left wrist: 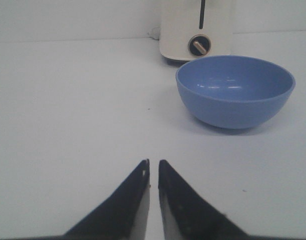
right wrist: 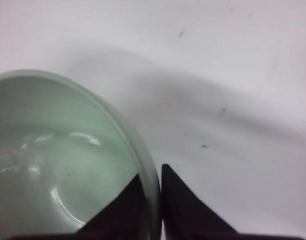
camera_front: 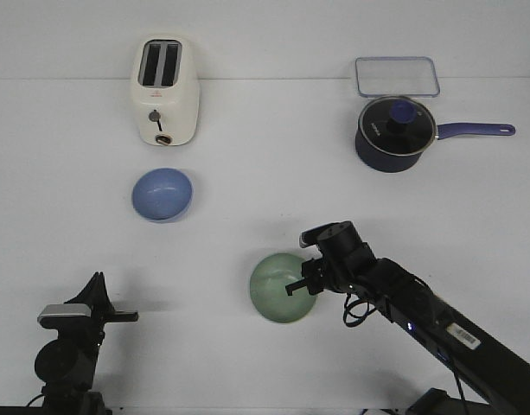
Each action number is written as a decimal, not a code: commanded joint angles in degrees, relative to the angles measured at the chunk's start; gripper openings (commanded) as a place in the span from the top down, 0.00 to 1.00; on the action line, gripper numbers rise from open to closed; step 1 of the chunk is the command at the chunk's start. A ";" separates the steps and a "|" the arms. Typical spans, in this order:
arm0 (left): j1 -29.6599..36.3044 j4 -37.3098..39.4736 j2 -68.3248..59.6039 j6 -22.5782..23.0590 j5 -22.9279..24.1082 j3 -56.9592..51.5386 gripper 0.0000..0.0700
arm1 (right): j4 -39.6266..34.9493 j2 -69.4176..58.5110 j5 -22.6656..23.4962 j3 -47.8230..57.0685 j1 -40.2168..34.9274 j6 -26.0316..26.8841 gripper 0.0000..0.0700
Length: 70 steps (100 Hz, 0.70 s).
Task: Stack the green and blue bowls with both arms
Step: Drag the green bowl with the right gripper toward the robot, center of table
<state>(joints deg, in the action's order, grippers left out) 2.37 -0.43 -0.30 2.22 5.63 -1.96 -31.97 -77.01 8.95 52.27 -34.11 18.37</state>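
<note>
Right wrist view: black right gripper (right wrist: 160,200) pinches the pale green round bowl's (right wrist: 53,165) rim; left wrist view: black left gripper (left wrist: 153,175) sits closed, empty, near the periwinkle blue bowl (left wrist: 235,92).

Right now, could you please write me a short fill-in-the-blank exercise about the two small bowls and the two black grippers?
1. The right gripper has its fingers closed over the rim of the pale ____ matte bowl.
2. The periwinkle blue matte bowl sits just in front of the cream ____.
3. The left gripper is shut and holds ____.
4. The dark blue saucepan wears a glass ____.

Missing words: green; toaster; nothing; lid
</note>
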 commanded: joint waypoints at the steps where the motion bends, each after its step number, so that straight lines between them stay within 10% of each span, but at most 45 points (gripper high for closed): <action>1: -0.11 0.57 0.11 -0.02 -0.22 1.14 0.98 | 0.68 -1.97 -0.24 0.37 -0.72 1.03 1.00; 18: -0.11 0.57 0.11 -0.02 -0.22 1.14 0.98 | 0.70 -4.52 -0.31 0.37 -1.20 1.07 0.96; 35: -0.11 0.57 0.11 -0.02 -0.22 1.14 0.98 | 1.40 -4.42 -0.35 0.37 -1.22 1.03 0.40; 70: -0.11 0.57 0.11 -0.02 -0.22 1.14 0.98 | 1.55 8.37 -4.17 0.52 -0.90 -3.72 0.40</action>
<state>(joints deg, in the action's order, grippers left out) 2.37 -0.43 -0.30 2.22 5.63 -1.96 -29.95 -72.31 6.37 52.23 -34.48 17.26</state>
